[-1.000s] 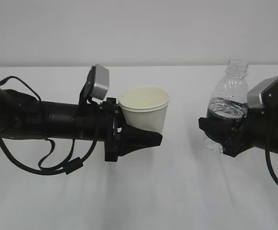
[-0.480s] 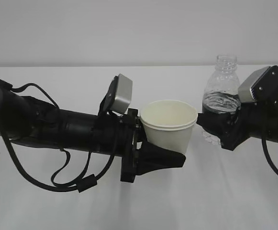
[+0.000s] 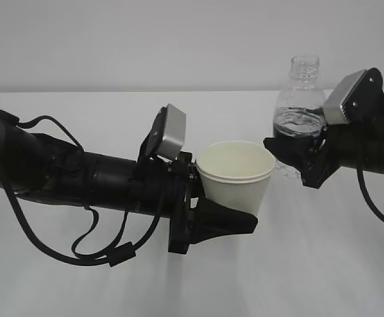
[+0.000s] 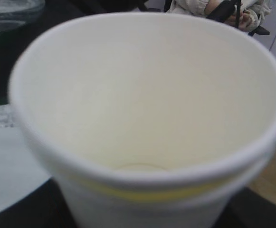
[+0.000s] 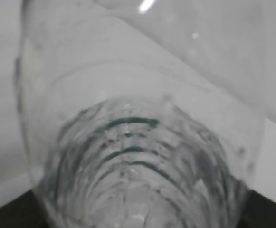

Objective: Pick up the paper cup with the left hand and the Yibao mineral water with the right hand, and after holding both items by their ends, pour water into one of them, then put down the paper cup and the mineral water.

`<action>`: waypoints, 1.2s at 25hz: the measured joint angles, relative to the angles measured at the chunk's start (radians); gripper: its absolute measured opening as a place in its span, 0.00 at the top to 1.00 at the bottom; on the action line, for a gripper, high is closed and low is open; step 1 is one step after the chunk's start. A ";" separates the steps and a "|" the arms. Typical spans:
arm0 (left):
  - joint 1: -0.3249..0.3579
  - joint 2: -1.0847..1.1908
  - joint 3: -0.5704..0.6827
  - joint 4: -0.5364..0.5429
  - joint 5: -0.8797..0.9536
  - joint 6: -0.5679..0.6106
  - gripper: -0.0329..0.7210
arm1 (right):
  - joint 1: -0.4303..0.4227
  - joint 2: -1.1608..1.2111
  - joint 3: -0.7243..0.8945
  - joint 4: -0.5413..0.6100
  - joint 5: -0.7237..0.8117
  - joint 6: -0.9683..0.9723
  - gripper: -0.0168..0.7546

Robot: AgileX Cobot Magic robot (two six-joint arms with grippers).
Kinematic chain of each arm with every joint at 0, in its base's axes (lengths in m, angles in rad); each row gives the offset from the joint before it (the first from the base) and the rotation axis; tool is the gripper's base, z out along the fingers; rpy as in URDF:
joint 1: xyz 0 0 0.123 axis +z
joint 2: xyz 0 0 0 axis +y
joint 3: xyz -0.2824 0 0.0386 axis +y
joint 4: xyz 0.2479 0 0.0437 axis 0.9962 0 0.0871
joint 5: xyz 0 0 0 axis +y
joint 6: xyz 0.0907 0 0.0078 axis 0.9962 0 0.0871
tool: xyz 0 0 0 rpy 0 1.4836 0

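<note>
My left claw [image 3: 226, 212] is clamped on the smooth, round paper cup [image 3: 235, 173]. My right claw [image 3: 295, 156] grips the clear, ribbed plastic bottle [image 3: 299, 112], just beside it.

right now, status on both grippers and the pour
Left gripper shut on paper cup, upright, inside looks empty. Right gripper shut on water bottle, upright, capless, beside the cup. Pour not yet begun. Nothing between them.

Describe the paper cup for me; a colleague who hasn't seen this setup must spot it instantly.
Start at the long black left arm lying across the white table. At its tip, the left gripper holds the paper cup upright. It is short, opaque white with a cream inside, unlike the taller clear water bottle beside it.
</note>
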 joint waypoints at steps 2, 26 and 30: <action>0.000 0.000 0.000 0.000 0.013 0.000 0.38 | 0.004 0.000 -0.025 -0.022 0.006 0.001 0.38; 0.000 0.000 0.000 -0.037 0.013 0.003 0.38 | 0.102 0.000 -0.152 -0.106 0.131 -0.076 0.38; 0.000 0.000 0.000 -0.042 0.013 0.014 0.38 | 0.116 0.000 -0.183 -0.126 0.154 -0.088 0.38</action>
